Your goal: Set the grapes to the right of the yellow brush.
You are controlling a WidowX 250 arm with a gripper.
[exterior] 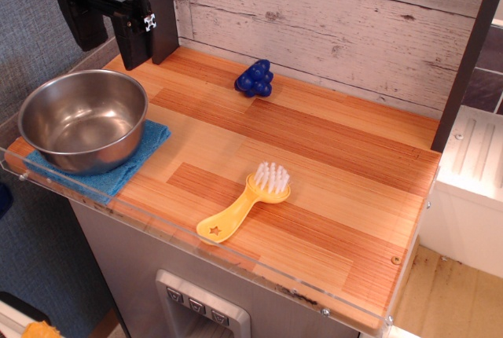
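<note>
nearest the camera, along the front edge of the wooden desk (330, 189), a clear plastic lip (236, 263); just behind it, lying flat near the middle of the front, the yellow brush (245, 204), star-cut handle angled toward the front left, white bristles up at the far right end; to the left, at the desk's left edge, a steel bowl (82, 118), standing upright on a folded blue cloth (118, 167) that sticks out from under it toward the front and right; farther back, well apart from the brush and behind it, the grapes (255, 78), a small dark-blue bunch resting on the wood close to the whitewashed plank wall (330, 23); at the far left rear corner, above the desk and above the bowl's far side, the black hand (102, 27), raised and touching nothing, two fingers pointing down with a visible gap between them, spread apart and holding nothing; at the right edge, a dark upright post (468, 55).
</note>
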